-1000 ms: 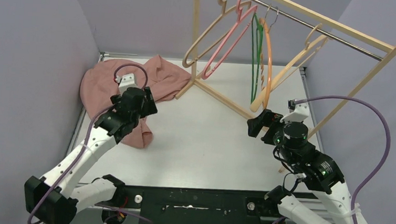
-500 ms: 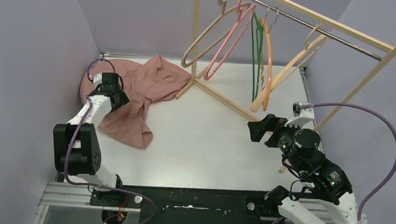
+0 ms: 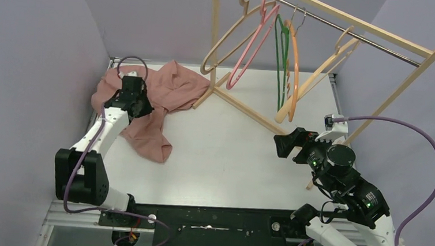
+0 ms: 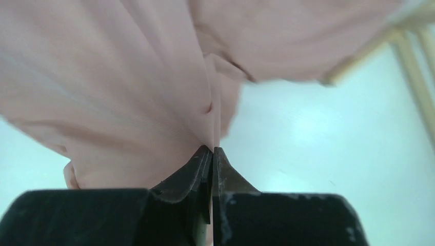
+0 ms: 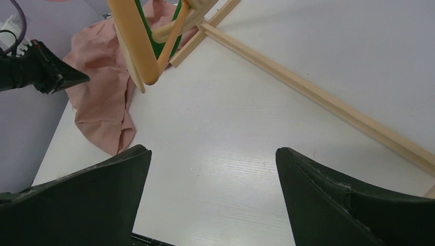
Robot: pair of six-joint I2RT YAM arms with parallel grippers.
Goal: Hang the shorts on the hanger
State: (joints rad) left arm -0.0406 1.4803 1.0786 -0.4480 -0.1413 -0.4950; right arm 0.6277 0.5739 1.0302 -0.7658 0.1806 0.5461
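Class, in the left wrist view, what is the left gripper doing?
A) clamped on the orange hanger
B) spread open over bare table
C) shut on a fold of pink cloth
C: the left gripper pinches a fold of the shorts between closed fingers.

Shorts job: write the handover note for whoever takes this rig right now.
Left pincer: shut on a fold of the shorts, which lie bunched at the far left of the table.
Right pincer: open, holding nothing, above the table near the rack.
Hanger: pink, on the rack's rail, bare.
Done: shorts gripped.
Left: carry them to the hanger and drape them over it.
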